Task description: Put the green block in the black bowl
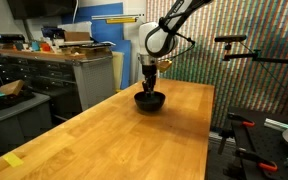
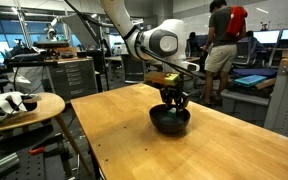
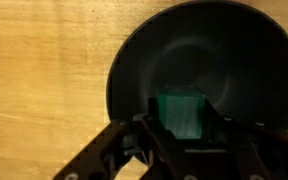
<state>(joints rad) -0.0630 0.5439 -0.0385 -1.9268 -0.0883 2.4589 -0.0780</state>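
The black bowl (image 1: 150,100) stands on the wooden table near its far end; it also shows in an exterior view (image 2: 170,120) and fills the wrist view (image 3: 199,70). My gripper (image 1: 150,88) hangs straight down over the bowl, its fingertips at the bowl's rim level (image 2: 172,103). In the wrist view the green block (image 3: 181,112) sits between my fingers (image 3: 182,128), above the bowl's inside. The fingers are shut on the block.
The wooden table (image 1: 114,135) stretches toward the camera, with yellow tape (image 1: 14,160) near its front corner. A round stool-like side table (image 2: 24,108) holds objects beside it. Cabinets (image 1: 74,70) and a person (image 2: 222,40) are behind.
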